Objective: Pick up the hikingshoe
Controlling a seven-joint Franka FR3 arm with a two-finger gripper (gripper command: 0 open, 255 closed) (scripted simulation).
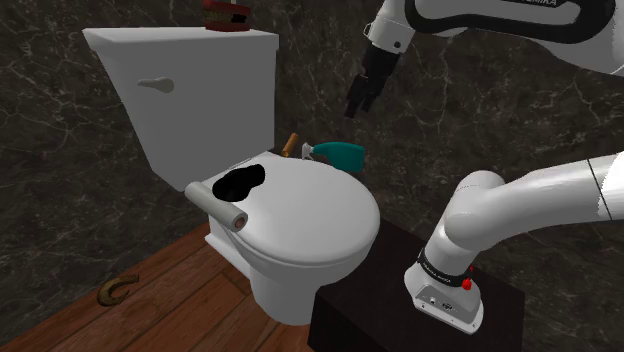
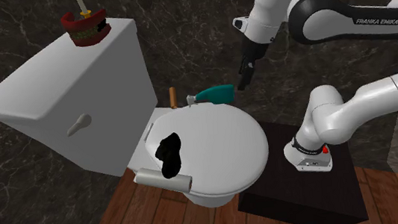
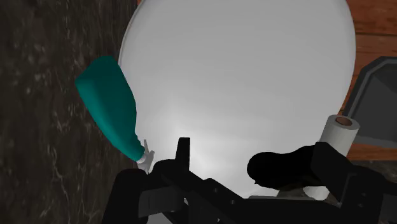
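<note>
One black shoe (image 1: 240, 182) lies at the rear edge of the toilet lid (image 1: 310, 215), beside the paper roll (image 1: 215, 203); the gripper (image 1: 354, 108), fingers spread, hangs well above and should centre across the shoe's narrow width before descending.

**Gloss, grain and veined stone**

The white toilet lid (image 1: 310, 215) is looking smooth and glossy. At its ten o'clock in the shoulder view, the hikingshoe (image 1: 240, 181) is showing flat matt black. The floor (image 1: 170, 300) is showing reddish wood grain; the wall (image 1: 480, 120) is reading as dark veined stone.
</note>
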